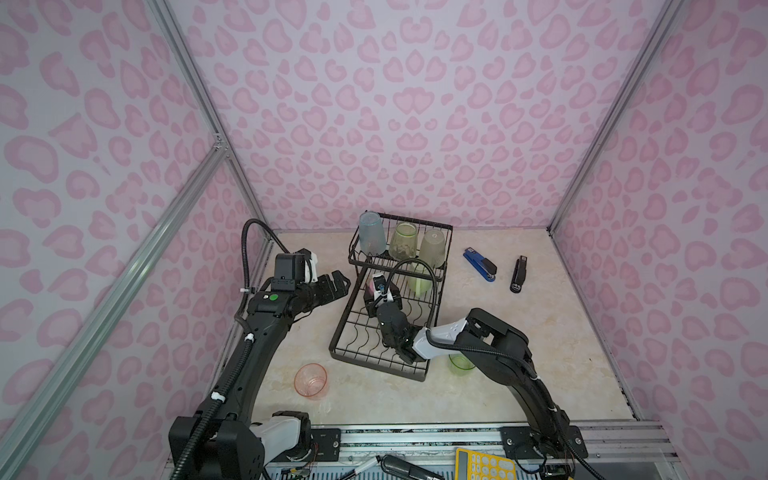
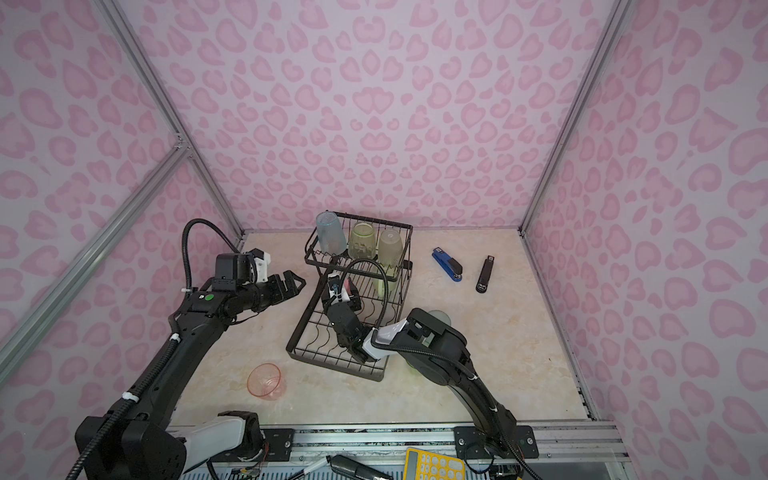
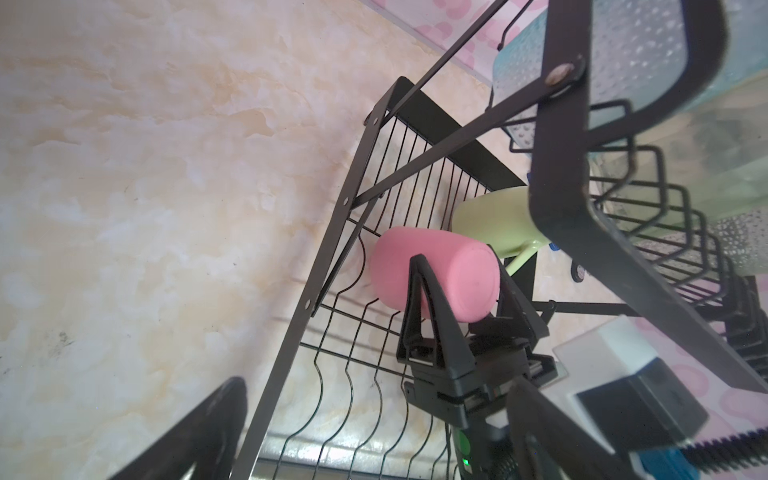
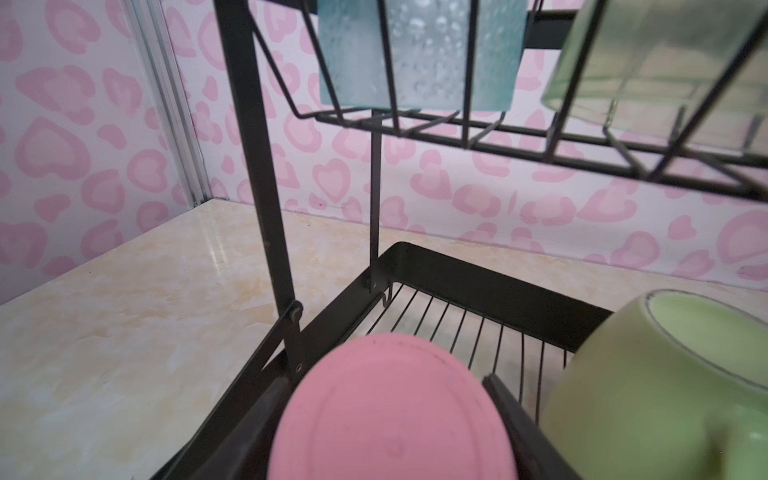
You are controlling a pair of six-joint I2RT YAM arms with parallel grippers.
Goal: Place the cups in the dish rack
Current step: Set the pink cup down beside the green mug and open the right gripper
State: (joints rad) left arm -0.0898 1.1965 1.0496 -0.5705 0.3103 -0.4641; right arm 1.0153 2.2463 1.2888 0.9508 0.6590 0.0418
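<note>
- Here, the marble-patterned table (image 1: pixel 540 353) bears a blue stapler (image 1: pixel 480 264) and a black stapler (image 1: pixel 518 276), lying near each other at the right in both top views.
- Dish rack (image 4: pixel 478 289): black wire tray with wavy dividers. Its raised basket (image 3: pixel 557 166) overhangs the far end, directly above the right gripper (image 3: pixel 461 266).
- Right gripper: fingers clamped on either side of the solid pink cup (image 3: pixel 432 274), low under the basket.
- Left gripper (image 1: pixel 344 284): jaws spread wide, holding nothing, just beside the tray's left rail.
- Pale-green mug (image 4: pixel 648 374): upside down in the tray, just beside the solid pink cup.
- Solid pink cup: opaque, tipped over, base toward the right wrist camera.
- Blue tumbler (image 1: pixel 371 232), green tumbler (image 1: pixel 403 241), beige tumbler (image 1: pixel 434 248): translucent, mouth down in the basket.
- Pink tumbler (image 1: pixel 311 380): translucent, mouth up on the table.
- Second green tumbler (image 1: pixel 460 365): on the table, partly hidden by the right arm (image 1: pixel 498 345).
</note>
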